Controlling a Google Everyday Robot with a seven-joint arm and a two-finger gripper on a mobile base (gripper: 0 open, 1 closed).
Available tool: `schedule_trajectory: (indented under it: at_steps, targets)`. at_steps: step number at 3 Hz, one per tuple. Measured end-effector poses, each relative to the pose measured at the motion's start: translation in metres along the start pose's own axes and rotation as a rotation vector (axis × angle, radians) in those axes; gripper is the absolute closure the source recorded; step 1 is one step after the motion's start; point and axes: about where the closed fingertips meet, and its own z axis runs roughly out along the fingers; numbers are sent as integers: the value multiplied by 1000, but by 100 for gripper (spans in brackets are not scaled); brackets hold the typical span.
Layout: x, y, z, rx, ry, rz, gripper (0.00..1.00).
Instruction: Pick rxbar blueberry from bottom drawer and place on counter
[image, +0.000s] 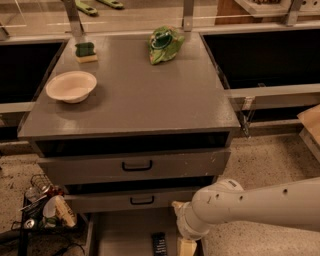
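gripper (186, 246) low over the pulled-out bottom drawer (125, 230), just right of the rxbar blueberry (159, 245).

dark bar flat on the grey drawer floor near the front, partly cut by the lower edge of the view, close beside the gripper; contact between them not clear. gripper partly cut off by that same edge; open or closed: cannot tell. white arm (250, 207) reaching in from the right, rounded wrist in front of the cabinet's lower right corner. above the tray, two shut drawers with black handles (137, 165). on the counter (130, 95): white bowl (71, 86) at the left, green chip bag (164, 44) at the back, green-and-yellow sponge (85, 51) at the back left, all well apart. wire basket (42, 207) of clutter on the floor at the left.
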Motion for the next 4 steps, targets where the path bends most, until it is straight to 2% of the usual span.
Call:
schedule_trajectory:
  at_steps: [1, 2, 3, 4]
  targets:
    - [0, 9, 30, -22, -13, -11, 0]
    - [0, 9, 30, -22, -13, -11, 0]
    - [1, 31, 76, -67, -65, 29, 0]
    - [1, 32, 79, -65, -67, 34, 0]
